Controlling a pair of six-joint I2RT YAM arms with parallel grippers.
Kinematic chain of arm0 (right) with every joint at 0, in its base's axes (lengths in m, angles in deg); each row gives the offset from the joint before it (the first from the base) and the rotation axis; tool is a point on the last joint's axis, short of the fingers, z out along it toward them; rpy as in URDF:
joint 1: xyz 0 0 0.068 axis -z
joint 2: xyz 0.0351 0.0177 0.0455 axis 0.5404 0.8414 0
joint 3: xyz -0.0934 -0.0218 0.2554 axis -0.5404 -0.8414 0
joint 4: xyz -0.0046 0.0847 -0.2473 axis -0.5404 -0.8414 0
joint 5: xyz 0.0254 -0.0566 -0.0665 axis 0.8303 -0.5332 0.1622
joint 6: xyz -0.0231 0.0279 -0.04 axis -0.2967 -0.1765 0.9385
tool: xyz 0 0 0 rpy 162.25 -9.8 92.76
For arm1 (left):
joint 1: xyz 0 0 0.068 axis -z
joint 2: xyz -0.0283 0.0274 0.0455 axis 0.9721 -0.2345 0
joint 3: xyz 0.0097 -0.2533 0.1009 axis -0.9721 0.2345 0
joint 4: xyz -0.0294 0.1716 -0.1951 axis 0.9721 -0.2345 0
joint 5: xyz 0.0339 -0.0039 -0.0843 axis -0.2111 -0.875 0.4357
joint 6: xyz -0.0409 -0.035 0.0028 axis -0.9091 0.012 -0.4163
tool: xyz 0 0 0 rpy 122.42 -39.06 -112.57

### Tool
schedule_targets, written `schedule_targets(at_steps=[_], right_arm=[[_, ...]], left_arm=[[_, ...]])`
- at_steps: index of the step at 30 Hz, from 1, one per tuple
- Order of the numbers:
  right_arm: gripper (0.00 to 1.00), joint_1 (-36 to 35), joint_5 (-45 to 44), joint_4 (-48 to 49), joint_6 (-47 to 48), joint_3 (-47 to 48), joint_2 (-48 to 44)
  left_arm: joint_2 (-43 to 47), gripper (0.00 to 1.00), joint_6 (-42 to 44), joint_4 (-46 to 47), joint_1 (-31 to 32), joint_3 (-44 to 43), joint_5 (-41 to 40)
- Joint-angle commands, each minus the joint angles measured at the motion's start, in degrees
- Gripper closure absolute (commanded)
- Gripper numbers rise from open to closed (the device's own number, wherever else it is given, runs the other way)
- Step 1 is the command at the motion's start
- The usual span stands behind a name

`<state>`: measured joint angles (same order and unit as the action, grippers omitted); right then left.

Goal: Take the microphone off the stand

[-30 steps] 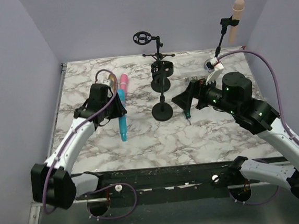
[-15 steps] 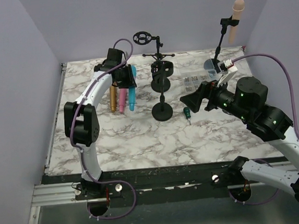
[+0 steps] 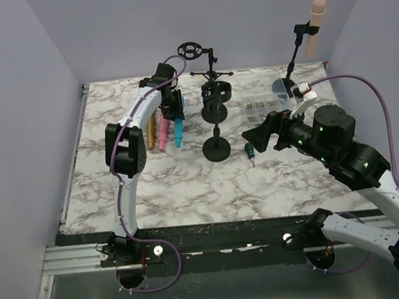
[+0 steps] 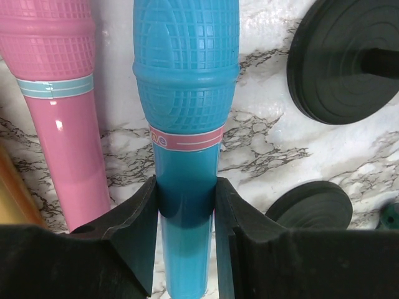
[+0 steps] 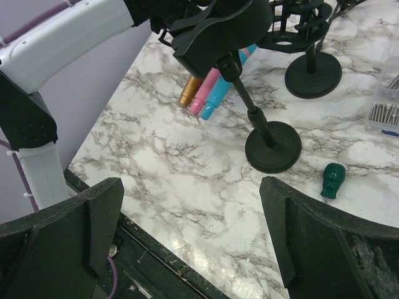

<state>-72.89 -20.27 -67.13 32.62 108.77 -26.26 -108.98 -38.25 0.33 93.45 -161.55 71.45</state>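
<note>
Microphone [image 4: 187,93], clenched in my left tool [image 4: 185,199], has swung beside the pink one [image 4: 59,93], left of the stand [image 3: 217,146]; release remains; right tool [image 5: 193,230] agape.

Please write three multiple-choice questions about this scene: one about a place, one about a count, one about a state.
1. Where is the green screwdriver? A beside a stand's round base; B in the screw box; C at the near edge.
2. How many microphones are side by side? A two; B three; C five.
3. The left fingers are: A open; B shut on a cable; C shut on the blue microphone.
Answers: A, it lies next to the base; B, gold, pink and blue; C, they clamp its handle.
</note>
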Motion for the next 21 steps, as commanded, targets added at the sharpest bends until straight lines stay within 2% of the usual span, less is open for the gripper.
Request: schedule_targets(at_steps=[1,6,12,21], right_arm=[[0.00,-0.3,-1.2,-0.4,0.5,-1.2,-0.7],[0.00,-0.3,-1.4,-0.5,0.4,-1.4,-1.0],[0.00,-0.3,-1.7,-0.8,0.4,-1.6,-0.9],[0.00,-0.3,-2.1,-0.9,0.6,-1.9,-0.3]], left_arm=[[-1.7,1.00,-0.4,-3.6,0.4,-3.9,-3.1],[-5.4,0.99,0.3,-6.1,0.4,-7.9,-2.8],[-7.1,0.90,1.0,-6.3,0.2,-9.0,-1.8],[-8.6,0.84,0.2,-5.7,-0.8,-10.8,-0.6]])
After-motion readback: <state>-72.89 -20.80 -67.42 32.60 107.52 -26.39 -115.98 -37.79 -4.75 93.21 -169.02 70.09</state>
